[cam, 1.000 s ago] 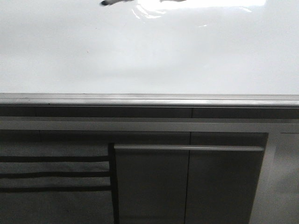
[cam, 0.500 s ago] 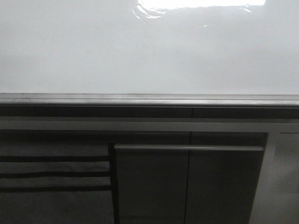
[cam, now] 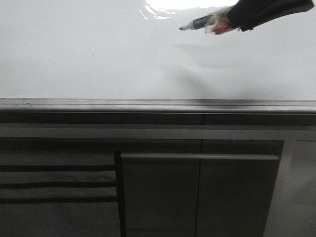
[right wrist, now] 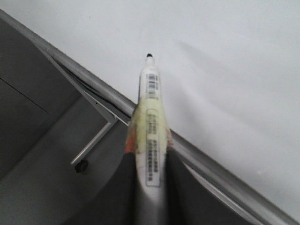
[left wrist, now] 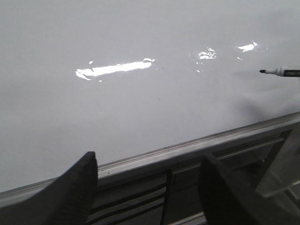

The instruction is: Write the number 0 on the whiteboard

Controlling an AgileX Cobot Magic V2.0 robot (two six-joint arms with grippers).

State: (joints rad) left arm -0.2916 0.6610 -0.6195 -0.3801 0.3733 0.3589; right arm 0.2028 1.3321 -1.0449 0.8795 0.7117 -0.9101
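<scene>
Half a second ago the front view showed nothing over the whiteboard (cam: 98, 54); now our right gripper (cam: 224, 23) has come in from the upper right with a marker (cam: 200, 22) pointing left across the white surface — a second ago only a dark tip showed at the very top edge, further left. We take this to mean the pen is being brought to its starting spot, and that the writing itself has not begun. The right gripper is closed around the marker's barrel, which the right wrist view shows plainly: the marker (right wrist: 151, 126) sits pinched between the two dark fingers, its black tip forward and uncapped. Whether that tip is touching the surface we cannot tell; in the left wrist view the marker (left wrist: 281, 72) seems to hang just clear of the board, with a faint shadow beneath it. The left gripper (left wrist: 150, 192) is open and holds nothing, its fingers spread wide apart near the board's grey metal frame (left wrist: 197, 143). As for the number 0, there is none to be seen — the whiteboard (left wrist: 140, 108) is glossy, unmarked and flat, with bright patches of glare, and it fills the upper part of the front view above the dark cabinet panels (cam: 197, 197). By our judgement the whole stroke is still ahead of us.
</scene>
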